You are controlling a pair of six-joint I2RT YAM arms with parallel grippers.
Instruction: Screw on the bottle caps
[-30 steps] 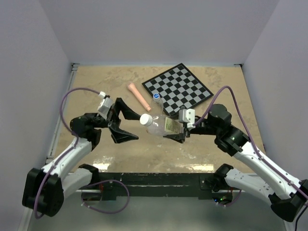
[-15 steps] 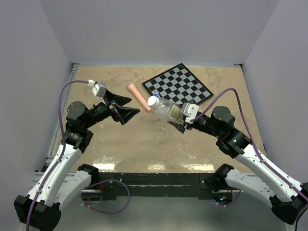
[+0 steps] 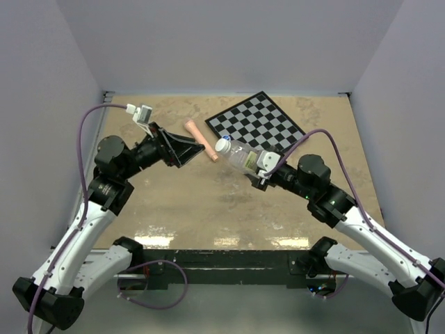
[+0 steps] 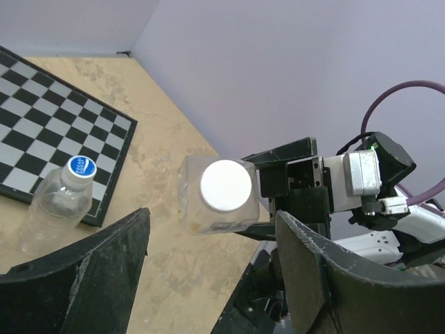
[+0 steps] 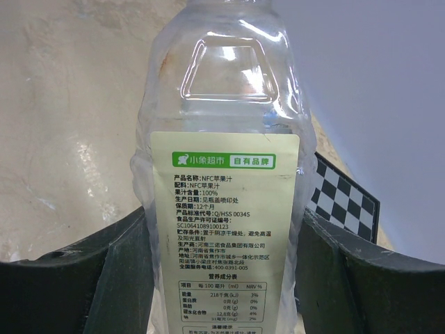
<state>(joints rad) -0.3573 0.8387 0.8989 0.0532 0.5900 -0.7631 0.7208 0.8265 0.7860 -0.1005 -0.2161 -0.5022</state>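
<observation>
- tan counter below; right gripper clamps the large bottle aloft by its labelled body.
- left gripper gapes, jaws apart before the white cap, touching nothing.
- large bottle looks light, thin-walled, crushable; take the white cap by its rim, gently.

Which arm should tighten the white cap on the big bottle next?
Left. The right gripper holds the large bottle with its white cap aimed at the left gripper, whose open jaws face the cap and hold nothing.
</observation>
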